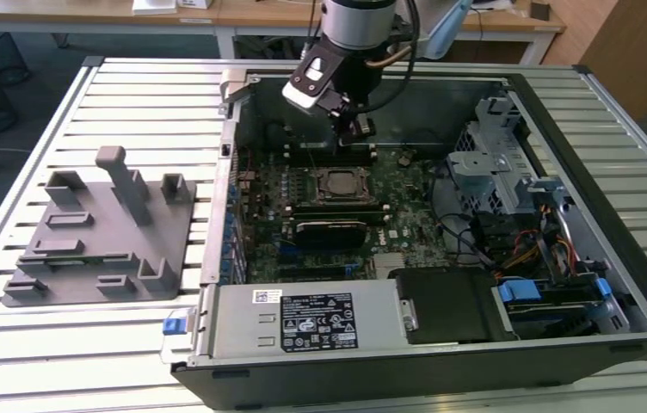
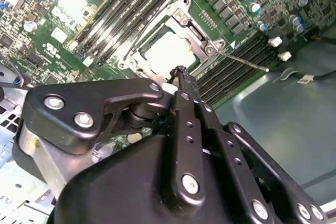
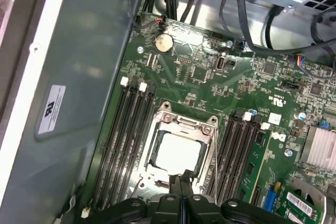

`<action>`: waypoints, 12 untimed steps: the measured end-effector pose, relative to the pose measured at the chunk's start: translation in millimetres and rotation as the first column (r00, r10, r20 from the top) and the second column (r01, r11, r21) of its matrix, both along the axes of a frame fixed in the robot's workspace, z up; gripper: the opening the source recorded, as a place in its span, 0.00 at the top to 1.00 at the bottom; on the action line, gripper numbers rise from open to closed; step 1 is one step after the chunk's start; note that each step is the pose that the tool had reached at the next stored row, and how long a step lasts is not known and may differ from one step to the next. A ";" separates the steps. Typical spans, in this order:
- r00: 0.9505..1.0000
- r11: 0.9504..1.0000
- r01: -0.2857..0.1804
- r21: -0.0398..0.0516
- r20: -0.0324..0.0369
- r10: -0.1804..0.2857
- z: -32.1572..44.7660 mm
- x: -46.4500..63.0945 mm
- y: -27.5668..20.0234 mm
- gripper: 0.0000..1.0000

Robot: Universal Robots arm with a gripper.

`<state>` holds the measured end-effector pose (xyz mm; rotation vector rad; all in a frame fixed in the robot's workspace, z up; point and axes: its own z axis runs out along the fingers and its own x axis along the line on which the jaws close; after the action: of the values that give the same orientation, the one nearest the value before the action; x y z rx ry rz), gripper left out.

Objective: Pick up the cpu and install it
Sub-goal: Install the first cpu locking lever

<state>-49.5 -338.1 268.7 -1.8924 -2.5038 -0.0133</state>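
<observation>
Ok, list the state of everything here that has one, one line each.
gripper: shut, holding nothing, over the motherboard by the socket.
cpu: lying flat in the socket, silver top up.
socket: frame around the cpu; whether the lever is latched cannot be told.
computer case: lying on the table, side open.
grey tray: flat beside the case, posts upright.

Cpu (image 2: 168, 51) in socket (image 2: 185, 18) (jaws together, nearby)
</observation>
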 end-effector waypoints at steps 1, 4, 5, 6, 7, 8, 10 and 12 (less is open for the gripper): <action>1.000 1.000 -0.003 0.000 0.000 0.003 0.0 -0.3 -0.6 0.89; 1.000 1.000 -0.011 -0.003 0.000 0.011 -0.2 -1.1 -2.1 0.89; 1.000 1.000 -0.017 -0.005 0.000 0.017 -0.2 -1.1 -2.2 0.89; 1.000 1.000 -0.028 -0.006 0.000 0.028 -0.2 -1.1 -2.3 0.89; 0.999 0.999 -0.044 -0.006 0.000 0.044 -0.2 -1.1 -2.3 0.89; 0.998 0.998 -0.062 -0.007 0.000 0.062 -0.3 -1.1 -2.3 0.89; 0.995 0.995 -0.099 -0.007 -0.001 0.099 -0.5 -1.1 -2.3 0.89; 0.991 0.991 -0.135 -0.008 -0.001 0.135 -0.7 -1.1 -2.3 0.89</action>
<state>-50.6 -340.4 268.0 -1.7212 -2.6295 -0.0023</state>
